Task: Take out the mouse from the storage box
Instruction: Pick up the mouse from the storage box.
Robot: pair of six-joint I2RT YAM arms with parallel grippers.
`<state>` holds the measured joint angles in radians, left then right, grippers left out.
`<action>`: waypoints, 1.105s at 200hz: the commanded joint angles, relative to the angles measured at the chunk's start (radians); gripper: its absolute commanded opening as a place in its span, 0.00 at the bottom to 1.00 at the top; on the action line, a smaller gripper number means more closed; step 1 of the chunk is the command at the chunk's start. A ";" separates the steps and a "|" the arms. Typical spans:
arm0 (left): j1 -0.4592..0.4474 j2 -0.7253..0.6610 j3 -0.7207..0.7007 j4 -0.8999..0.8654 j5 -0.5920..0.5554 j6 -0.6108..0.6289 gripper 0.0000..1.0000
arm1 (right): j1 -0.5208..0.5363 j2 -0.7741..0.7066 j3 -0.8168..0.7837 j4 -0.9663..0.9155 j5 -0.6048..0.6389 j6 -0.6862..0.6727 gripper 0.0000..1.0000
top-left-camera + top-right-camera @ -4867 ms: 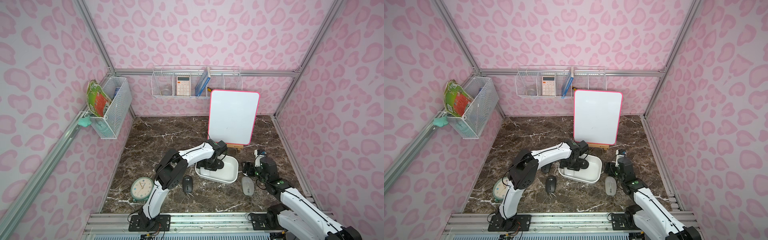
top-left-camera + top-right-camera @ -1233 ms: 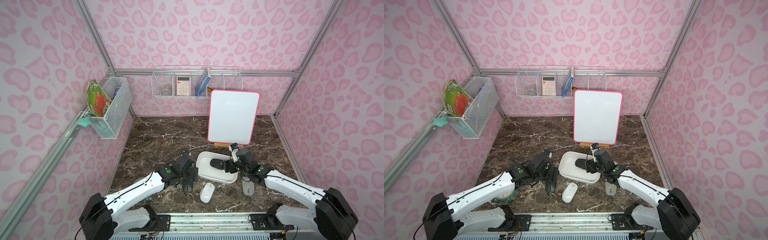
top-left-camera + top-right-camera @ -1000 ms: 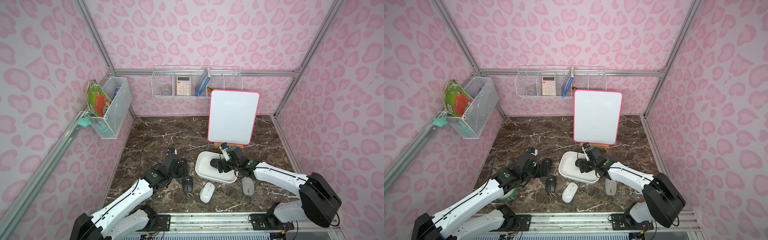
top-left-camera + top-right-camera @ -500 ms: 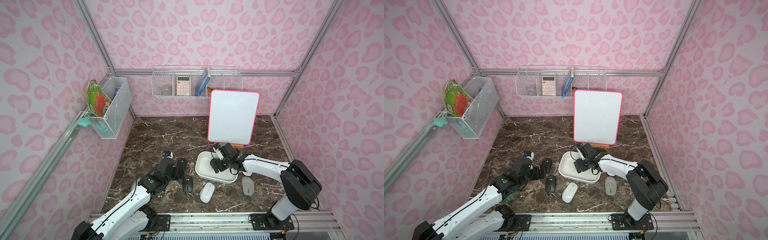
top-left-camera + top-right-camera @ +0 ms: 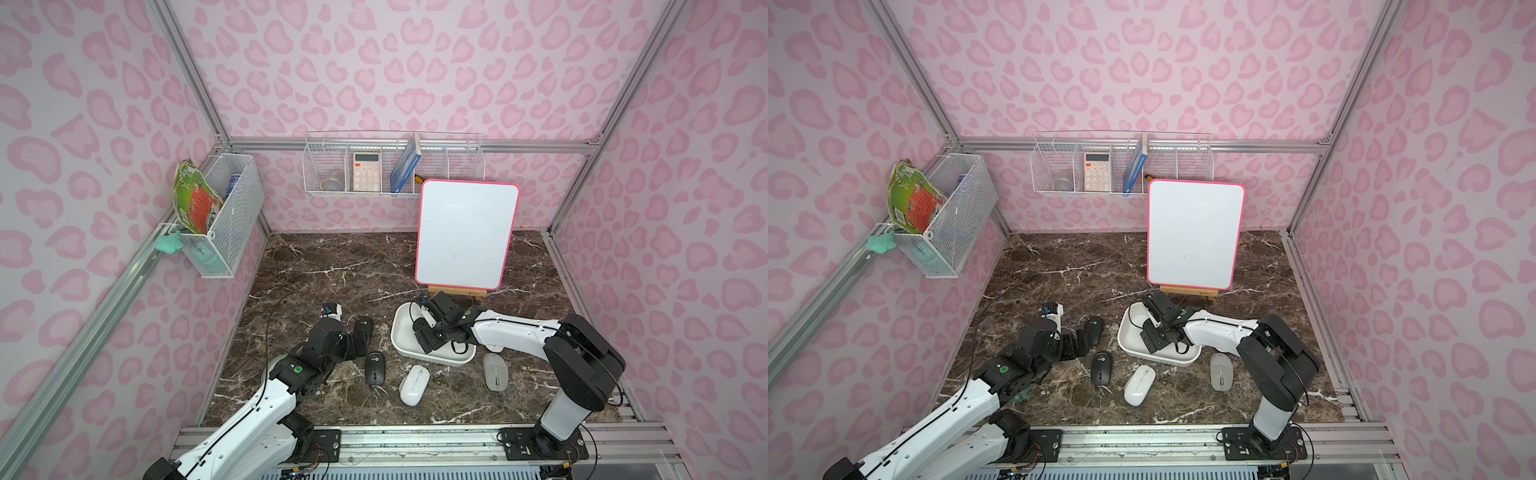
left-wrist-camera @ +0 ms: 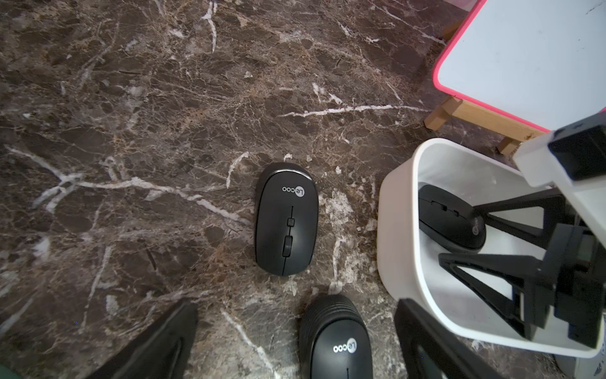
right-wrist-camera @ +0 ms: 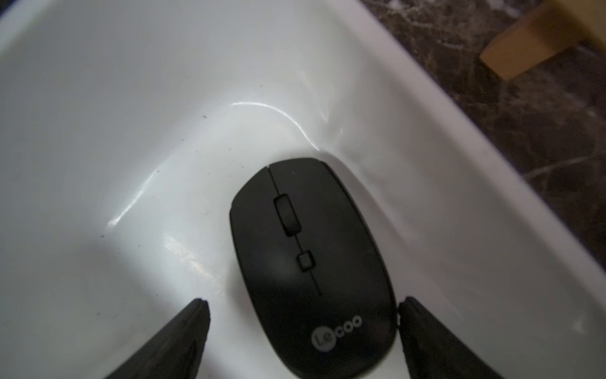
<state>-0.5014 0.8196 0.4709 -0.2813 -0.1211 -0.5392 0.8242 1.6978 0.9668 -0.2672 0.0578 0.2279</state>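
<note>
Tabletop (image 5: 332, 266) is dark brown marble with white veins, boxed in by pink leopard-print walls (image 5: 415, 62) on aluminium rails. A wire basket (image 5: 237, 216) hangs on the side wall. A longer wire rack (image 5: 465, 172) on the back wall has a calculator (image 5: 367, 171) in it. A pink-edged whiteboard (image 5: 465, 232) stands on a little wooden easel (image 5: 457, 293) just behind the storage box (image 5: 440, 359).

As for the mouse (image 7: 311, 262) I'm after, it's the black one, lying flat on the box floor near a rounded corner. My right gripper (image 7: 302, 303) is down inside the box, jaws apart and straddling its back end. One finger (image 7: 423, 331) might be brushing its side, but that view's too soft for me to be sure. My left gripper (image 6: 296, 305) hovers low over the table, jaws wide apart, gripping nothing. The near black mouse (image 6: 334, 341) is under it and the far black mouse (image 6: 287, 220) just beyond. The white mouse (image 5: 414, 384) and grey mouse (image 5: 495, 371) lie on the robot's side of the box.

Versus about five seconds back, the arms have swapped jobs. The left one was reaching into the box then, and the right sat back by the grey mouse. The white mouse wasn't out on the table then either.
</note>
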 commanded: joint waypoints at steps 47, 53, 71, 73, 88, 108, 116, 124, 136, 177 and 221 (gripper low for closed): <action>0.003 0.000 0.003 0.025 -0.014 0.016 0.99 | 0.007 -0.013 0.004 0.004 0.051 -0.039 1.00; 0.004 0.000 0.002 0.025 -0.015 0.016 0.99 | 0.006 0.001 0.015 0.008 0.059 -0.045 1.00; 0.004 -0.005 -0.001 0.022 -0.016 0.015 0.99 | 0.007 0.045 0.046 0.015 0.072 -0.066 1.00; 0.004 -0.006 -0.001 0.022 -0.015 0.015 0.99 | 0.006 0.048 0.046 0.017 0.073 -0.068 1.00; 0.004 -0.010 -0.002 0.018 -0.015 0.015 0.99 | 0.005 0.077 0.070 0.019 0.080 -0.077 0.99; 0.004 -0.013 -0.001 0.017 -0.017 0.015 0.99 | 0.004 0.108 0.096 0.014 0.080 -0.082 0.94; 0.004 -0.013 0.001 0.018 -0.018 0.015 0.99 | 0.004 0.119 0.102 0.013 0.080 -0.083 0.92; 0.003 -0.013 0.000 0.018 -0.018 0.016 0.99 | 0.004 0.126 0.106 0.012 0.080 -0.082 0.90; 0.003 -0.011 0.003 0.018 -0.017 0.016 0.99 | 0.004 0.135 0.107 0.011 0.078 -0.082 0.86; 0.004 -0.008 0.004 0.019 -0.018 0.018 0.99 | 0.006 0.132 0.103 0.008 0.062 -0.078 0.73; 0.003 -0.010 0.005 0.014 -0.023 0.016 0.99 | 0.009 0.109 0.099 0.003 0.057 -0.070 0.54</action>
<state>-0.4984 0.8104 0.4706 -0.2749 -0.1352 -0.5392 0.8299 1.8198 1.0676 -0.2562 0.1181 0.1535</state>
